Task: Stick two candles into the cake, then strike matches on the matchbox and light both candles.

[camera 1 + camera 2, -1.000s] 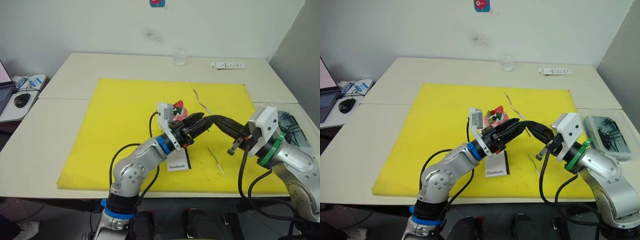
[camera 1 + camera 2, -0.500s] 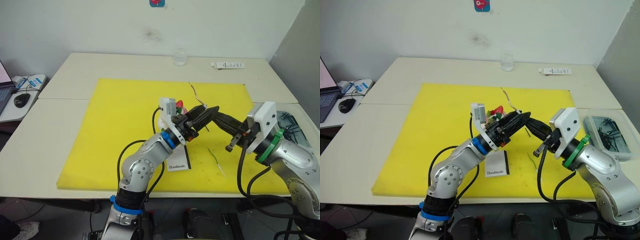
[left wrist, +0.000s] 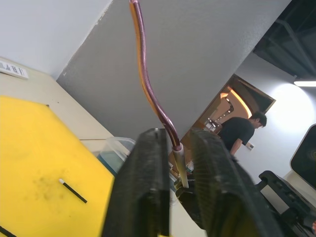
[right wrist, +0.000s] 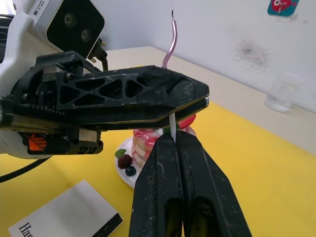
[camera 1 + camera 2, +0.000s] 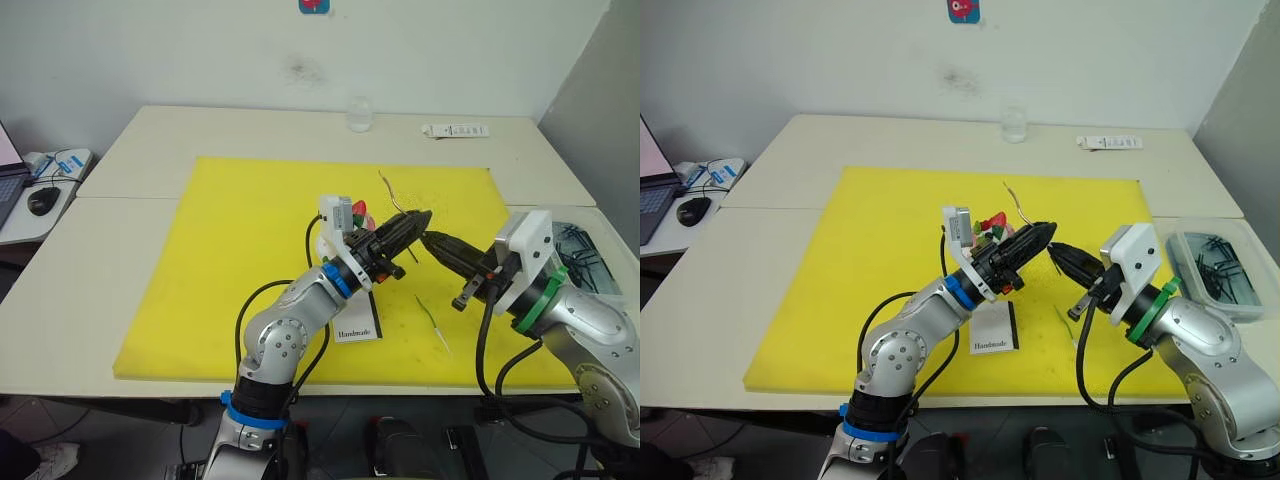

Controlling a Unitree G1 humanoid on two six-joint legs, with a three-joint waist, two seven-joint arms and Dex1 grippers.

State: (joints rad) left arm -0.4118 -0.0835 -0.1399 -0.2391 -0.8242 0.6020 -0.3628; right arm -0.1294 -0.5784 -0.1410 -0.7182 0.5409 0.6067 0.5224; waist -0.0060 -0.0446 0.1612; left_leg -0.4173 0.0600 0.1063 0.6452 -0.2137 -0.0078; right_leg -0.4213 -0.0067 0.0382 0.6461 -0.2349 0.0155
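**Both pincers meet on one candle above the mat**

Your left pincer (image 5: pixel 418 221) is closing on a candle (image 5: pixel 390 190), near its lower end so the thin curved stick rises up and away from the fingertips. In the left wrist view the candle (image 3: pixel 148 84) stands between the two black fingers (image 3: pixel 143 192). Your right pincer (image 5: pixel 432 240) sits tip to tip with the left one, just beside it. In the right wrist view its fingers (image 4: pixel 165 177) are pressed together, with the candle's pale lower end (image 4: pixel 173 121) running down to their tips; you cannot tell for sure whether they actually pinch it or only touch it.

The cake (image 4: pixel 148 143) lies just below and behind the left pincer, mostly hidden by that arm in the head views, where a bit of its red top (image 5: pixel 361 211) peeks out beside the wrist camera. In the right wrist view you see its pink side, dark berries and the white plate (image 4: pixel 123 173) on the yellow mat (image 5: pixel 240 240).

The matchbox (image 5: pixel 357 322) lies flat on the mat beneath the left forearm, nearer to you than both pincers, its "Handmade" lettering visible. The second candle (image 5: pixel 432 322) lies on the mat below the right pincer, apart from both pincers. One dark match (image 3: pixel 73 191) lies on the mat beyond the left pincer.

A clear glass (image 5: pixel 359 113) and a white strip-like item (image 5: pixel 455 130) stand on the worktop (image 5: pixel 150 150) far beyond both pincers.
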